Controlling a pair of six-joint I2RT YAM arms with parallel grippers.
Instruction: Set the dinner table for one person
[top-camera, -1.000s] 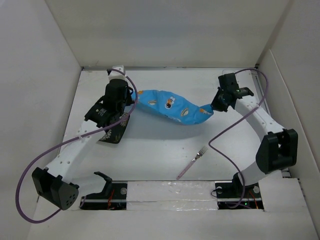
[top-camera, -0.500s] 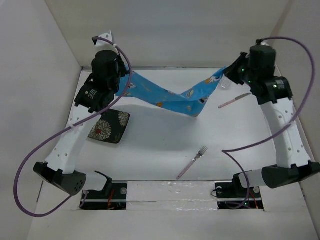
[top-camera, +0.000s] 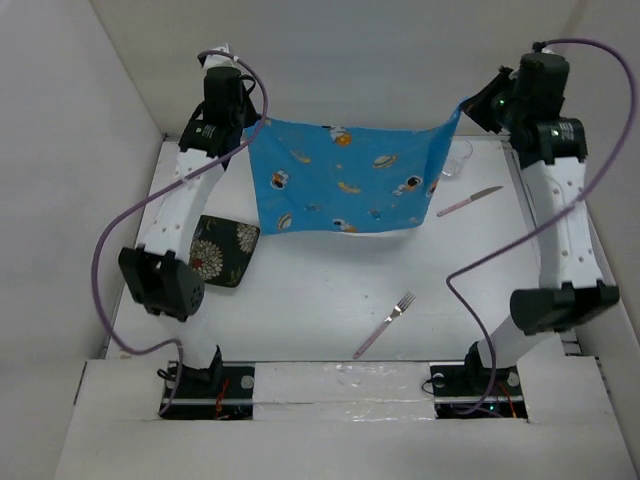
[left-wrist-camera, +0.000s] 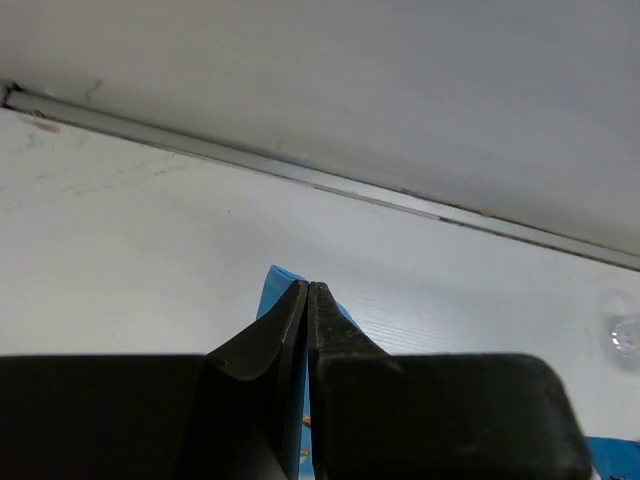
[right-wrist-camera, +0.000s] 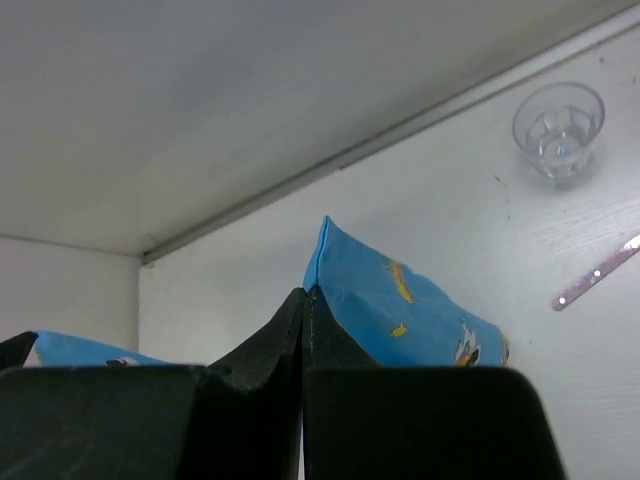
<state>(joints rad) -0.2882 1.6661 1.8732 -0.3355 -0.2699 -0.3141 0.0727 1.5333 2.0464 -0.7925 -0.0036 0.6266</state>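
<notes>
White counter (top-camera: 320, 300) spreads beneath the blue placemat (top-camera: 345, 180), held aloft by left fingers (left-wrist-camera: 305, 300) and right fingers (right-wrist-camera: 300, 305), each clenched on a top corner. Mat-laying step, likely; next, lower it flat onto bare counter below.

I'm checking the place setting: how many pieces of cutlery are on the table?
2. The fork lies near the front, right of centre; the knife lies at the far right, near the glass. The held-up placemat may hide others.
</notes>
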